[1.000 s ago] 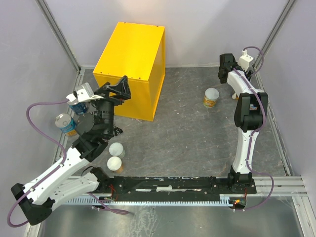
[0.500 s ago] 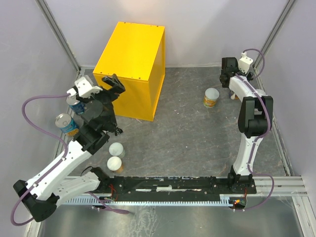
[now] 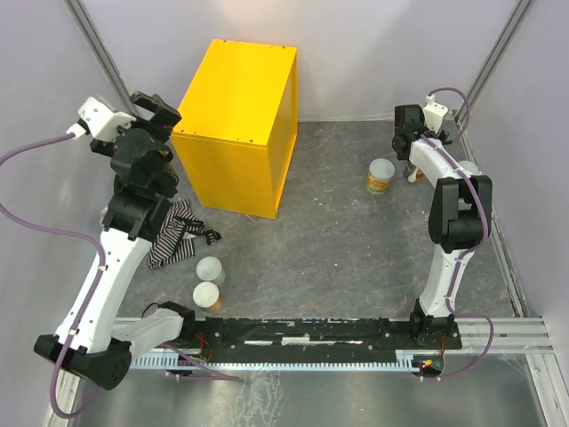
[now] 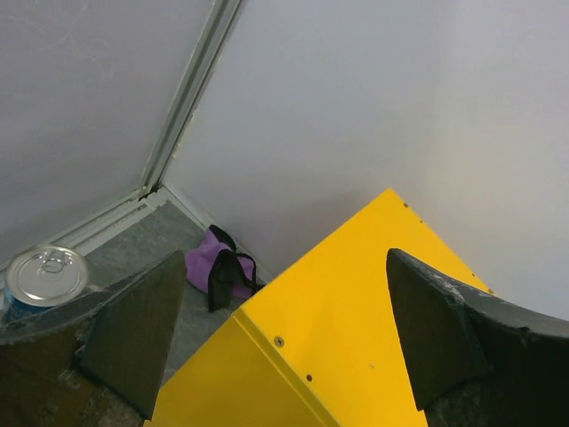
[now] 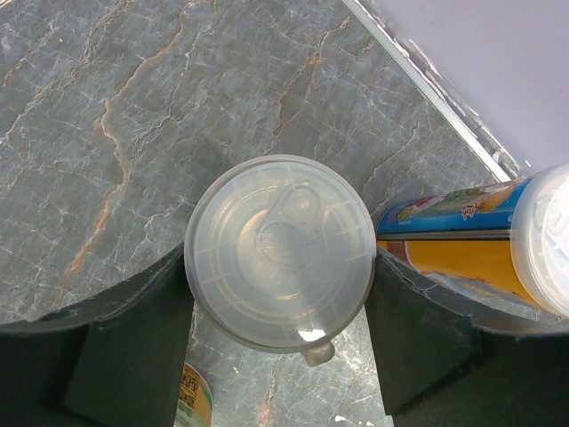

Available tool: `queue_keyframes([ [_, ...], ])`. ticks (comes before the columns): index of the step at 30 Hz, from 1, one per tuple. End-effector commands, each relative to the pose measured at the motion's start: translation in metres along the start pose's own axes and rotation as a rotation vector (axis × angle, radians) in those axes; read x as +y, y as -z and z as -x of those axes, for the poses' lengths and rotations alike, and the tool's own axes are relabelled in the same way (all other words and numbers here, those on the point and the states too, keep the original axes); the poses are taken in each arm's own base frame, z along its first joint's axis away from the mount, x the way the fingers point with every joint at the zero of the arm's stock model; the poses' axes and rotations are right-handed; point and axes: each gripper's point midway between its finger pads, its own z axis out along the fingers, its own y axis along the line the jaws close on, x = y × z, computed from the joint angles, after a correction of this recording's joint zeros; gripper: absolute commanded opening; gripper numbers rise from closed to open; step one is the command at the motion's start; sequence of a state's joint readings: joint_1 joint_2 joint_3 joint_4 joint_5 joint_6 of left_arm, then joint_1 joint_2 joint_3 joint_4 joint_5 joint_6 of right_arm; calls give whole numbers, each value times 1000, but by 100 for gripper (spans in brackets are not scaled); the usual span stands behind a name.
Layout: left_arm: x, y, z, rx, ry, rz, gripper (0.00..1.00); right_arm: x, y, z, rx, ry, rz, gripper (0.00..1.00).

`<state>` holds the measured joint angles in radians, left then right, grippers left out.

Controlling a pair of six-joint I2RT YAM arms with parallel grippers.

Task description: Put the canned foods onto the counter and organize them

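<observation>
The right gripper point(image 5: 280, 267) has its two dark fingers pressed against opposite sides of a can with a clear plastic lid point(image 5: 271, 222), seen from straight above over the grey marbled table point(image 5: 133, 107). Whether the can is lifted off the table cannot be told. Just beside the right-hand finger is a blue and yellow-orange can point(image 5: 462, 245) with a pale lid. In the overhead view this gripper is at the far right of the table, near a white-lidded orange tub point(image 3: 380, 175).

The left gripper point(image 4: 284, 334) is spread wide with nothing between its fingers, held in the air above the left edge of the yellow counter point(image 3: 240, 107). Past its left finger stands a blue-labelled tin with a silver top point(image 4: 44, 277), and a purple cloth point(image 4: 213, 271) lies by the wall behind the counter. A striped black-and-white cloth point(image 3: 173, 236) lies on the table in front of the counter's left corner. Nearer the arm bases stand a pale-lidded tub point(image 3: 211, 269) and a second pale-lidded tub point(image 3: 206, 295), just beside each other.
</observation>
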<state>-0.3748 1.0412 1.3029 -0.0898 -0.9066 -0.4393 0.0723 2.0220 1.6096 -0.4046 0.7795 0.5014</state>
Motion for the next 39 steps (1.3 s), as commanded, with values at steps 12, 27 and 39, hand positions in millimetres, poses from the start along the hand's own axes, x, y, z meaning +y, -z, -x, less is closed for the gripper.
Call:
queue_keyframes([
  [12, 11, -70, -10, 112, 223, -59, 100, 9, 19, 18, -5, -6, 84, 3],
  [27, 38, -114, -89, 287, 453, -91, 92, 12, 22, 25, -6, 17, 108, 2],
  [39, 31, -118, -137, 419, 623, -177, 78, 11, 20, 23, -5, 37, 99, 1],
])
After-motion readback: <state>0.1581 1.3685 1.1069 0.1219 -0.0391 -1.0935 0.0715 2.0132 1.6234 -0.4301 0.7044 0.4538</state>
